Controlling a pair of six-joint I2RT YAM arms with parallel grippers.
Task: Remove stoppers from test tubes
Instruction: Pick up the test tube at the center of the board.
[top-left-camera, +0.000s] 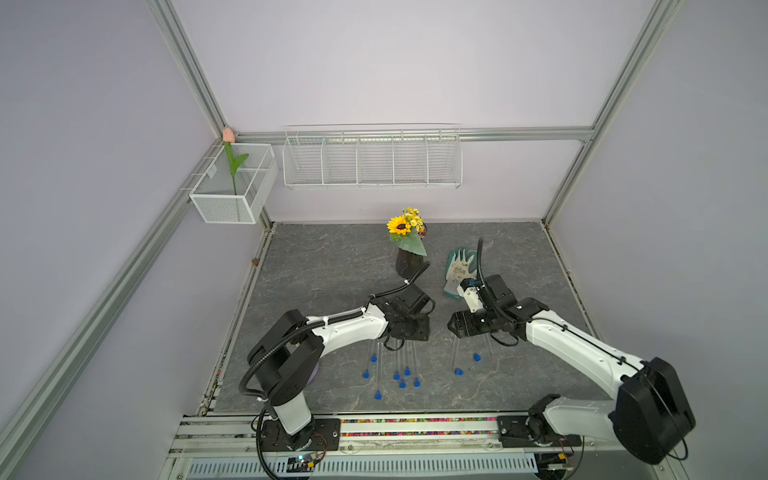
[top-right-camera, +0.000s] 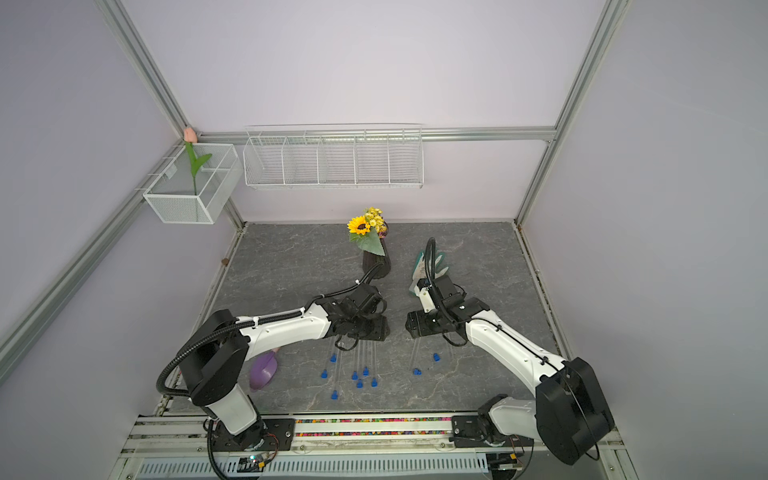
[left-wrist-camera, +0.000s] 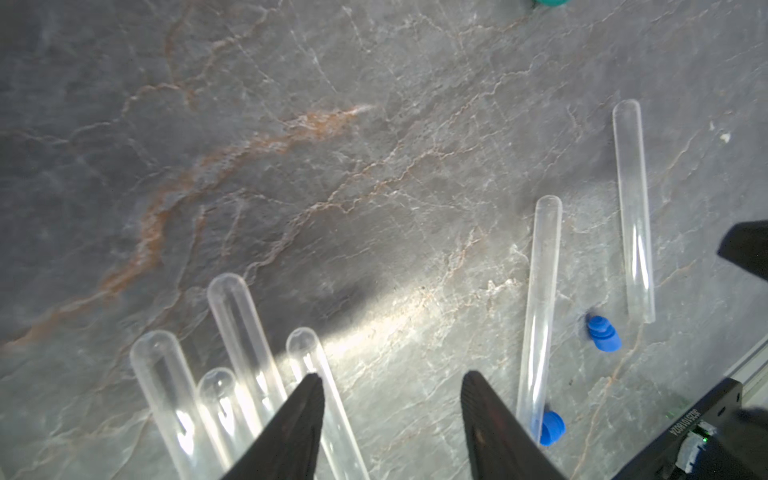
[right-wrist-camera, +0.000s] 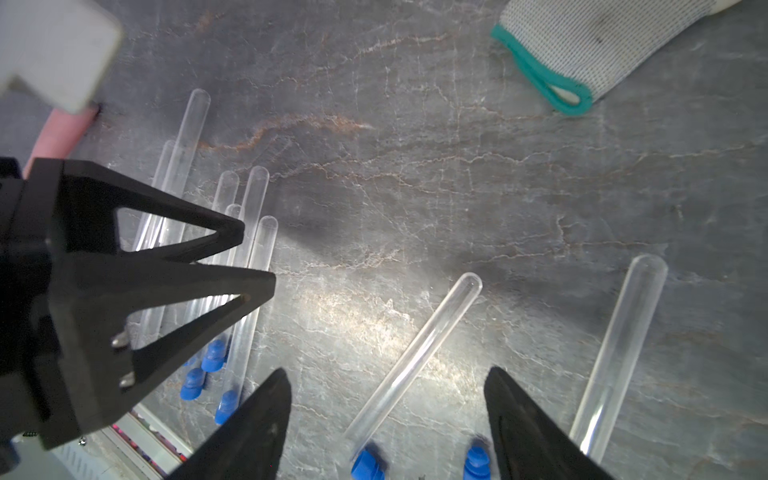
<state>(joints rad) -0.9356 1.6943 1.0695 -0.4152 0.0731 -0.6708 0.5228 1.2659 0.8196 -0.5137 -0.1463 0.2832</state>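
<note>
With left hand (left-wrist-camera: 392, 375) and right hand (right-wrist-camera: 387, 369) both open and empty over thin clear test tubes (top-left-camera: 456, 353) and tiny bright blue plug-shaped stoppers (top-left-camera: 407, 371) lying lower-centre in both top views on the grey marbled worktop (top-left-camera: 332, 270), a finger coming down could roll or scatter them.

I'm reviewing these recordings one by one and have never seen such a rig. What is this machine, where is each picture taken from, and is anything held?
Two robot arms stand at a grey table. Two pictures look down from overhead; the other two come from a camera on each wrist. On the table lie clear test tubes, loose blue stoppers, a glove, a purple scoop and a vase of flowers. The left gripper and right gripper both stand open, holding nothing.
</note>
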